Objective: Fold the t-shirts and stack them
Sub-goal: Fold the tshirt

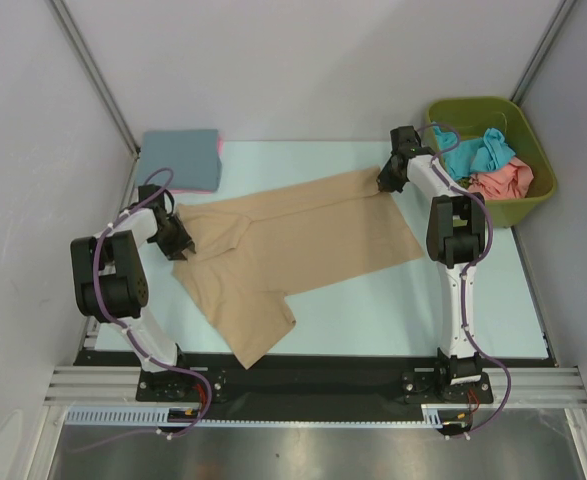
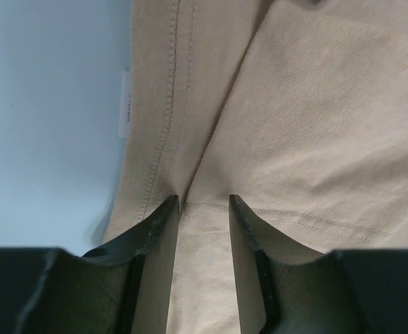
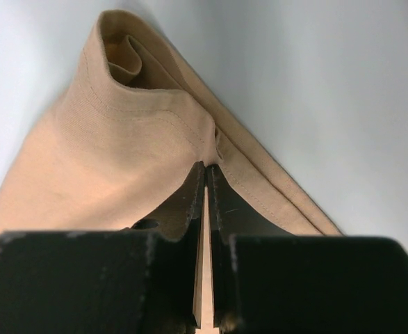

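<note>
In wrist views only, right jaws pinch the tan t-shirt (image 3: 106, 160), left jaws stand part-open.

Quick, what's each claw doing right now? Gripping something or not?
Left claw: open, its fingers apart over a fold of the tan t-shirt.
Right claw: closed, pinching the tan t-shirt's edge.

The top view looks down from high at the near edge over the whole counter (image 1: 373, 300). Wrist views look along the left hand (image 2: 204, 198) and right hand (image 3: 206, 167) (very close) onto the tan t-shirt (image 2: 315, 104), shared by all.
</note>
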